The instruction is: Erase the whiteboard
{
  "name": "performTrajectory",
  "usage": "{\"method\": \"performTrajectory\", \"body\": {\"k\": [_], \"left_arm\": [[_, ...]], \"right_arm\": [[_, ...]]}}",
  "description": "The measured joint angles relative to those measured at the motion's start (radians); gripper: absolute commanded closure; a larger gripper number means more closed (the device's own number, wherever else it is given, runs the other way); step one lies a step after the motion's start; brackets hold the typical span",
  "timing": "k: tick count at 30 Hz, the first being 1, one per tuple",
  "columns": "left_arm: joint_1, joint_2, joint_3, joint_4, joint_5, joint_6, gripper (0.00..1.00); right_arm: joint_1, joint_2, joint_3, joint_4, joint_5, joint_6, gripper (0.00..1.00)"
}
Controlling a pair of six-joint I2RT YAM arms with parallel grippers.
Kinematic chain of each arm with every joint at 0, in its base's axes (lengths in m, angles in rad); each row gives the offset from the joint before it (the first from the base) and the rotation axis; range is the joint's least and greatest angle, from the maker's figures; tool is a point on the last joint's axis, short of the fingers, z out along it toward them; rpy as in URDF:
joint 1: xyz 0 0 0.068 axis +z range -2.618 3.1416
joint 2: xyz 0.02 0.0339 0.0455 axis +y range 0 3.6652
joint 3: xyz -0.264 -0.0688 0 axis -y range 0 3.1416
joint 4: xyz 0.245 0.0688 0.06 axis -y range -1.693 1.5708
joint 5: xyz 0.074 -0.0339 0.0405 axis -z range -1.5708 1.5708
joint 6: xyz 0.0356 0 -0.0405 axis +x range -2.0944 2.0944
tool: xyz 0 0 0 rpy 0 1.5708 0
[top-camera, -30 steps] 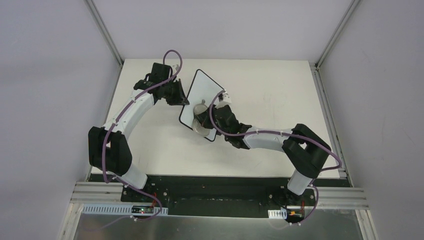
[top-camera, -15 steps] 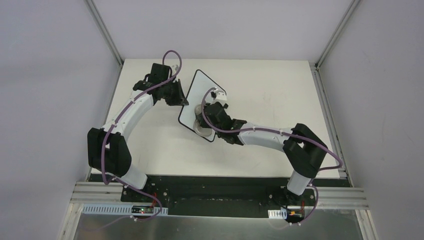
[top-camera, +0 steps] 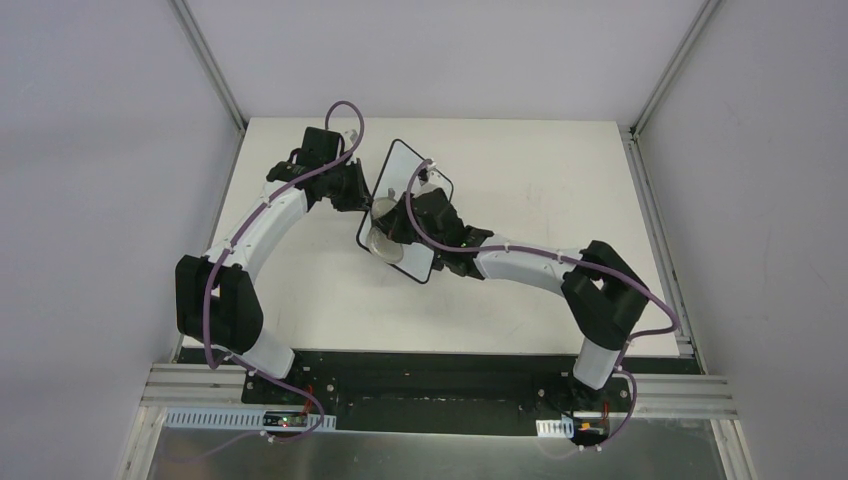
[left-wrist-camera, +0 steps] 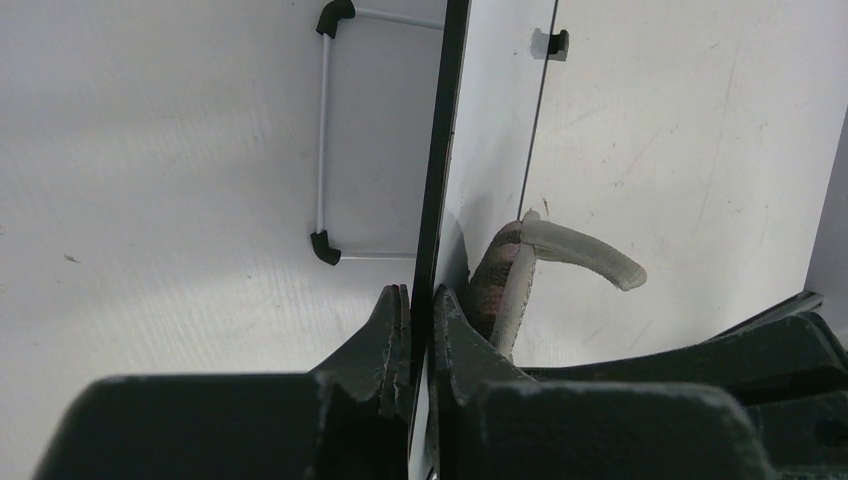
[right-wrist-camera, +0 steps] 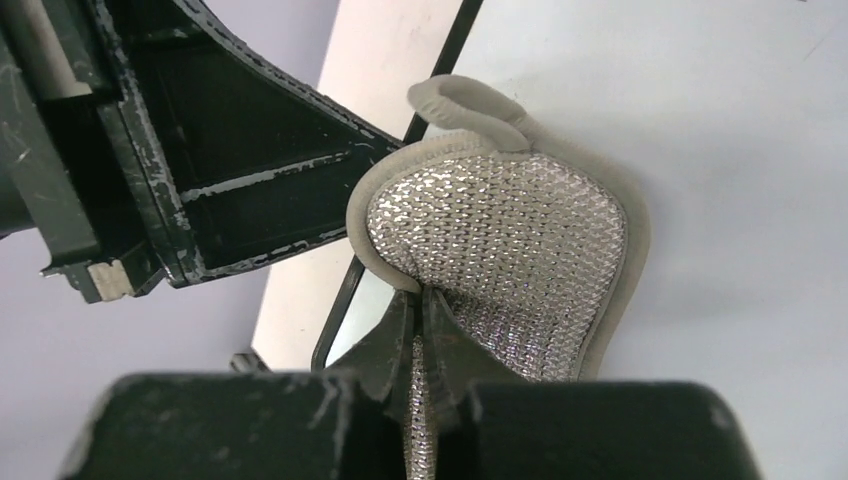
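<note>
The whiteboard (top-camera: 406, 168) is a small white board with a thin black frame, tilted up off the table. No writing shows on its face. My left gripper (top-camera: 362, 200) is shut on its left edge; in the left wrist view the gripper (left-wrist-camera: 420, 300) pinches the black frame (left-wrist-camera: 443, 140). My right gripper (top-camera: 402, 222) is shut on the grey sparkly pad (top-camera: 381, 236) and presses it against the board's face near the left edge. In the right wrist view the gripper (right-wrist-camera: 420, 302) holds the pad (right-wrist-camera: 510, 235) flat on the white face (right-wrist-camera: 720, 150).
The white table (top-camera: 550, 170) is bounded by grey walls and aluminium rails (top-camera: 660, 85). A white wire stand with black corners (left-wrist-camera: 322, 130) shows behind the board. The left gripper's black body (right-wrist-camera: 230, 150) is close beside the pad.
My right gripper has slid the pad a little to the left across the board's face, toward the left gripper. The left gripper and the board have stayed put.
</note>
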Motion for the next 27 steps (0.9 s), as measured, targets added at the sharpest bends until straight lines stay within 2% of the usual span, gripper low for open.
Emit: {"method": "performTrajectory", "body": {"k": [7,12,15,22,27], "left_arm": [[0.000,0.000,-0.002,0.002,0.003,0.000,1.00],[0.000,0.000,-0.002,0.003,0.005,-0.001,1.00],[0.000,0.000,-0.002,0.003,0.003,0.000,1.00],[0.000,0.000,-0.002,-0.002,-0.008,0.000,1.00],[0.000,-0.005,-0.002,-0.005,-0.002,-0.001,1.00]], "right_arm": [[-0.063,0.002,-0.134,0.202,-0.050,0.084,1.00],[-0.101,0.014,-0.157,0.223,-0.037,0.102,1.00],[-0.084,0.016,-0.129,0.181,-0.014,0.098,1.00],[-0.022,0.037,0.029,-0.031,0.106,0.029,1.00],[-0.006,0.040,0.072,-0.040,0.103,0.016,1.00]]}}
